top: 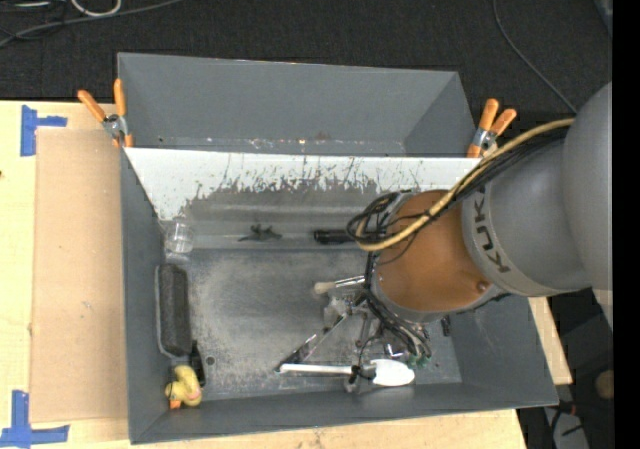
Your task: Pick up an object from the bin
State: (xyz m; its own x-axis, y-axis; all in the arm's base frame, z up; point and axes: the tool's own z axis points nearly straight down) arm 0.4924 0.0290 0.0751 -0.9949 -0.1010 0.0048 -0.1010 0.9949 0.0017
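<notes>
Grey bin (300,117): gripper (368,349) low nr front-right corner, above white spoon (392,374) & thin rod (312,369); grip state can't tell.

Arm (540,207) reaches in from right; end effector (376,339) seemingly pointing down.

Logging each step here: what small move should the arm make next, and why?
Probably ease straight down a little. The pincer sits low over the near right part of the bin, right by a white spoon-shaped piece and a thin silvery rod, and no thing is seen in its hold yet.
</notes>
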